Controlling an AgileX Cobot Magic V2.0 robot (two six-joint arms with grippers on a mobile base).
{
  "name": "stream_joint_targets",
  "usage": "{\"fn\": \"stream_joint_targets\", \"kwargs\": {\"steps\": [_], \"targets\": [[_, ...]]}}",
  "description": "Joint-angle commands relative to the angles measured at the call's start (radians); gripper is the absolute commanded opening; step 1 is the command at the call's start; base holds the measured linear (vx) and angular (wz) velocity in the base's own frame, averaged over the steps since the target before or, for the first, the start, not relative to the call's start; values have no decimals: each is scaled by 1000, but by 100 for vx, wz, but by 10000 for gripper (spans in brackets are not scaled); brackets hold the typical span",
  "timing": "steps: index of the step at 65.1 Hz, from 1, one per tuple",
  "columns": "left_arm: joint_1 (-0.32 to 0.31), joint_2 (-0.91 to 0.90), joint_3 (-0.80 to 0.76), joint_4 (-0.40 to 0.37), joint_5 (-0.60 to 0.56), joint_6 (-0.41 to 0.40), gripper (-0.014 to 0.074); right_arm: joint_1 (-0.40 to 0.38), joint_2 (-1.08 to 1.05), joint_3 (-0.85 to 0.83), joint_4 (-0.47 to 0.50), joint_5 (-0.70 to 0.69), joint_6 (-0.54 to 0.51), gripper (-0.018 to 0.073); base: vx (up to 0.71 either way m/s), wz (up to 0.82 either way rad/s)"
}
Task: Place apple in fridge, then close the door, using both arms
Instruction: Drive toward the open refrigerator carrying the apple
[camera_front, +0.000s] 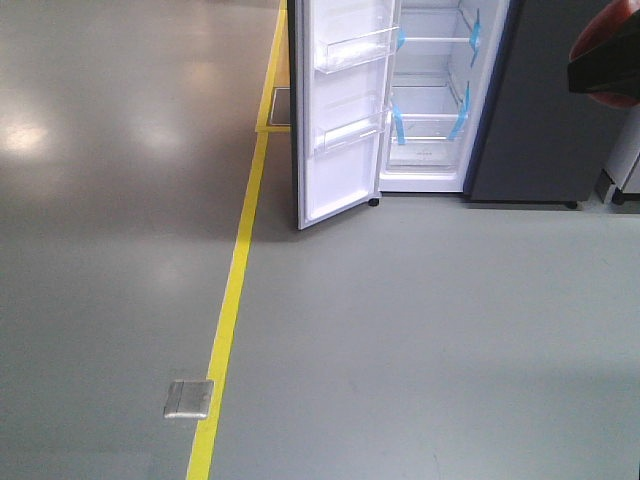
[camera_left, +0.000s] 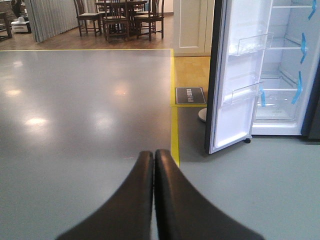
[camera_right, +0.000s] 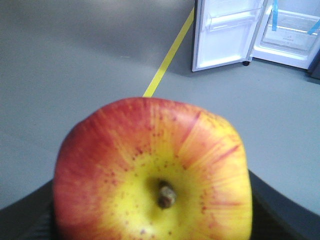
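Observation:
The apple (camera_right: 155, 175), red with a yellow patch around its short stem, fills the lower half of the right wrist view. My right gripper (camera_front: 606, 70) is shut on it, and black fingers (camera_right: 282, 212) show at both of its sides. In the front view it appears as a red shape at the top right edge. The dark grey fridge (camera_front: 535, 110) stands ahead with its white interior (camera_front: 430, 90) exposed. Its door (camera_front: 340, 110) is swung wide open to the left. My left gripper (camera_left: 153, 156) is shut on nothing, above bare floor and left of the door (camera_left: 235, 75).
A yellow tape line (camera_front: 230, 300) runs along the grey floor toward the door. A metal floor plate (camera_front: 188, 398) sits beside it. A dark mat (camera_left: 190, 95) lies behind the door. Wooden chairs and a table (camera_left: 120, 15) stand far back.

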Motion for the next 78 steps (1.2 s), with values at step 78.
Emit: {"fn": "stream_joint_targets", "kwargs": {"steps": [78], "targets": [[-6,-14,28,-2,-67,-3,-6,-3,-28,-31,29,-68,-7,-7,24,-3]]}}
